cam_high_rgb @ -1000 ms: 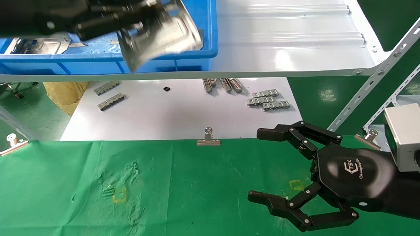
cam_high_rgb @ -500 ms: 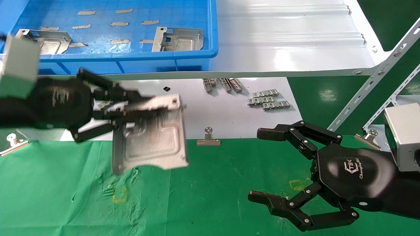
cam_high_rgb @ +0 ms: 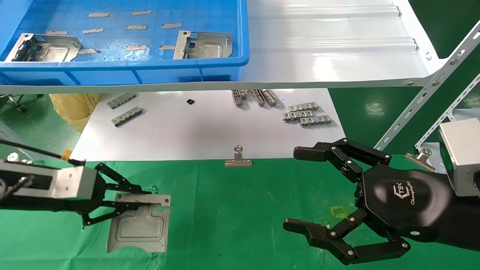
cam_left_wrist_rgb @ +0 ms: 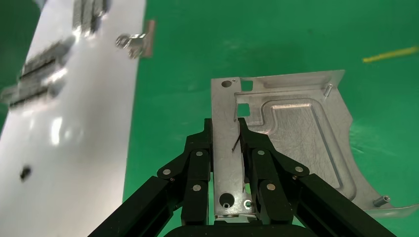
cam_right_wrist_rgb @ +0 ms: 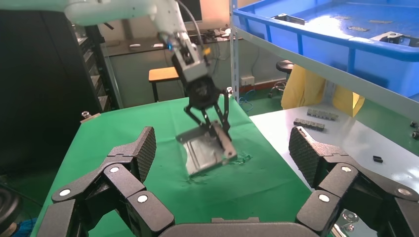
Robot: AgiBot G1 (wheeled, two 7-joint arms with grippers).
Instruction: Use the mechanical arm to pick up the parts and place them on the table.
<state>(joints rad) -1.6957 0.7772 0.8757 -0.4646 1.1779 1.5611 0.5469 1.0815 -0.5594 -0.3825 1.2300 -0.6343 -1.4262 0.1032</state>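
At seven o'clock on the wrinkled green cloth table (cam_high_rgb: 240, 210), the black-clawed left gripper (cam_high_rgb: 129, 202) pinches the folded edge of a silver stamped metal plate (cam_high_rgb: 140, 227), low and unreleased. Two plates (cam_high_rgb: 204, 44) wait in the blue bin (cam_high_rgb: 150, 69). Parked at four o'clock, the right gripper (cam_high_rgb: 300, 189) gapes empty.

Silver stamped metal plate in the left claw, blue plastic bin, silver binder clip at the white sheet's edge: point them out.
Silver stamped plate (cam_high_rgb: 140, 227), head view, embossed panel.
Blue plastic bin (cam_high_rgb: 150, 67), head view, front rim.
Silver binder clip (cam_high_rgb: 238, 162), head view, clip body.
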